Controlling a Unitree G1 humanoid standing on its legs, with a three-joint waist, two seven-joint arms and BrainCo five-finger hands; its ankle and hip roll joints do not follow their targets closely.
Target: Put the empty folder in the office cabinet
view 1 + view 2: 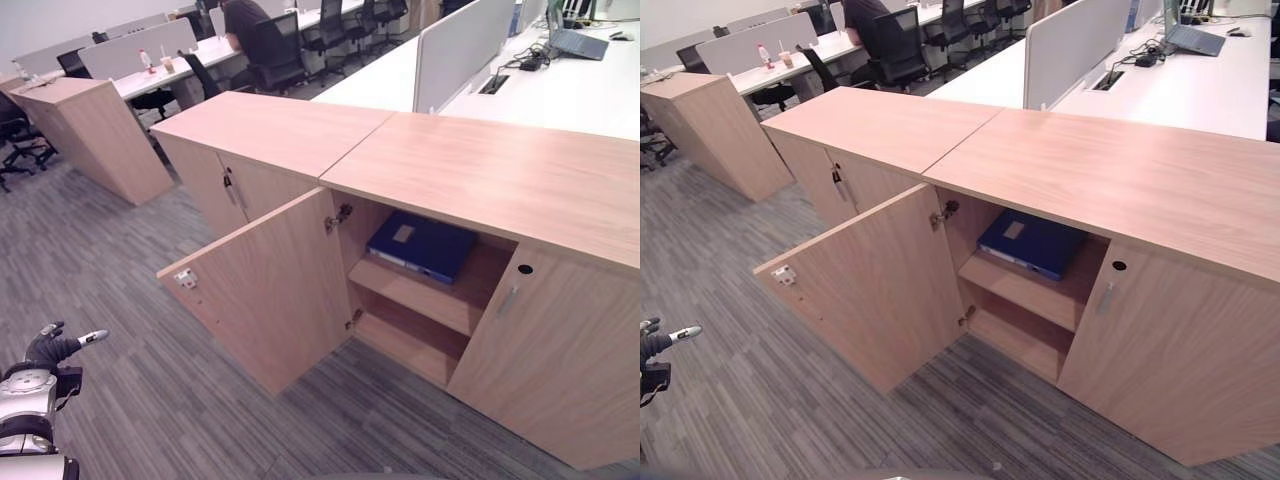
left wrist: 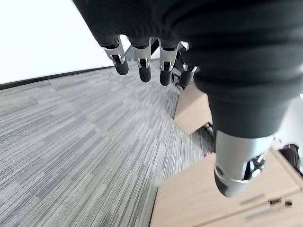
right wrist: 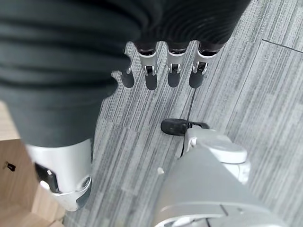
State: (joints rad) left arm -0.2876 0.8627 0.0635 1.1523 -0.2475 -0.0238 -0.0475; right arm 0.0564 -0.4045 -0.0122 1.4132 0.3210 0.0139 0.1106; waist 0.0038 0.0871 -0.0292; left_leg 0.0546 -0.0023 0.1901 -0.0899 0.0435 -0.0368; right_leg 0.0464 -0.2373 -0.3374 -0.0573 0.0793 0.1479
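While the blue folder point(image 1: 422, 245) already lay flat on the upper shelf point(image 1: 420, 295) inside the open office cabinet point(image 1: 500, 170), neither hand held anything. The left hand point(image 1: 55, 345) hung low at about eight o'clock in the left eye view, above the grey carpet, and its wrist view showed the fingers point(image 2: 142, 66) straight and relaxed with the thumb apart. The right hand point(image 3: 61, 175) likewise pointed its loose, extended fingers down at the floor in its own wrist view. From the left hand the folder lay toward two o'clock, well apart, past the cabinet door point(image 1: 265, 290) that stood swung wide between them. Its long axis seemed to run from side to side along the shelf, a corner angled toward the opening. Judging by this, the placing looked done, and the left hand, nearer the door, seemed better placed to close it if that were wanted.
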